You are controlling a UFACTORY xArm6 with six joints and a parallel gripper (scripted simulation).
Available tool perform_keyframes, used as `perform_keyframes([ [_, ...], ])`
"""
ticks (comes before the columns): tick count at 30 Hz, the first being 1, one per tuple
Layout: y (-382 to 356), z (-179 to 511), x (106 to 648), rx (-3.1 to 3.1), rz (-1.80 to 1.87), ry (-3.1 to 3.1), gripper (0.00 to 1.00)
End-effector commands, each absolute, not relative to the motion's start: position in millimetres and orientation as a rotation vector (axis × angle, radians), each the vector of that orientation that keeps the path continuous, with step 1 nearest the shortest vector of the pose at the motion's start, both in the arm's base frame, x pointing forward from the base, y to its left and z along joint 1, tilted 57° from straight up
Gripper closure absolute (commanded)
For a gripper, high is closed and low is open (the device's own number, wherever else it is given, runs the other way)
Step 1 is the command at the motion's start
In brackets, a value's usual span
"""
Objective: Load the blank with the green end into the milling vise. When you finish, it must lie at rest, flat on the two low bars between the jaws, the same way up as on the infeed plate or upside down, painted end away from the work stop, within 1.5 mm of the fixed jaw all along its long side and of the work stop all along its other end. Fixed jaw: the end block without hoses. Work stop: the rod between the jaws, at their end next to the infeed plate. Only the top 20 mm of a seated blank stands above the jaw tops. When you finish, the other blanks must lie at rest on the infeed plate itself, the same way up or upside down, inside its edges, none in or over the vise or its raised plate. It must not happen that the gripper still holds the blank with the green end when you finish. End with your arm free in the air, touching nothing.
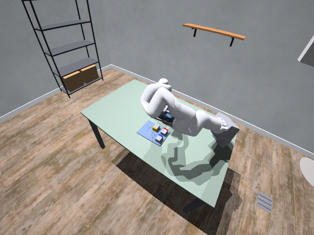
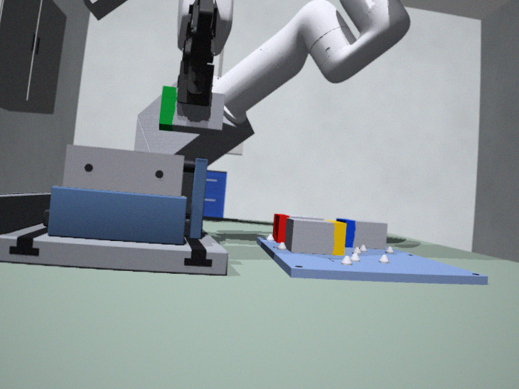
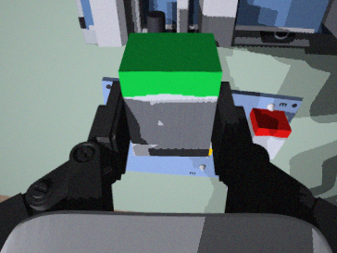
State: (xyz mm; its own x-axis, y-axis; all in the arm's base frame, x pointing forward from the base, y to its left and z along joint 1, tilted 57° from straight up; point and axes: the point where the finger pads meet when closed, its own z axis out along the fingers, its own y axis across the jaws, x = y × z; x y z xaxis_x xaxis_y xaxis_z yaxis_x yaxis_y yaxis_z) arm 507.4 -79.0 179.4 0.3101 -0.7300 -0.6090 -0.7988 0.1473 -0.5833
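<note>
My gripper (image 2: 194, 99) (image 3: 170, 101) is shut on the blank with the green end (image 2: 167, 107) (image 3: 170, 56). The blank is in the air, higher than the vise; its green end points towards the vise side in the wrist view. The vise's near jaw block (image 2: 125, 173) shows two dark holes and no hoses. The work stop (image 2: 189, 163) (image 3: 156, 21) is a dark rod at the plate-side end, beyond the green end in the wrist view. The low bars are not clearly visible. The arm mostly hides the vise in the top view.
The infeed plate (image 1: 142, 132) (image 2: 389, 272) (image 3: 153, 166) bears small white cones and the red-ended (image 1: 164, 132) (image 2: 280, 228) (image 3: 270, 122), yellow-ended (image 1: 155, 127) (image 2: 311, 235) and blue-ended (image 1: 158, 138) (image 2: 370, 233) blanks. A blue upright plate (image 2: 199, 198) stands at the vise's end.
</note>
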Motion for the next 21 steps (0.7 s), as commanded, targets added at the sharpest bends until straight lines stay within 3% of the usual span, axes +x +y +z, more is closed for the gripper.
perform_keyframes([
  [1,-92,171,514,-1.59,0.084,1.433,1.0],
  [21,-132,140,536,-1.59,0.084,1.433,1.0],
])
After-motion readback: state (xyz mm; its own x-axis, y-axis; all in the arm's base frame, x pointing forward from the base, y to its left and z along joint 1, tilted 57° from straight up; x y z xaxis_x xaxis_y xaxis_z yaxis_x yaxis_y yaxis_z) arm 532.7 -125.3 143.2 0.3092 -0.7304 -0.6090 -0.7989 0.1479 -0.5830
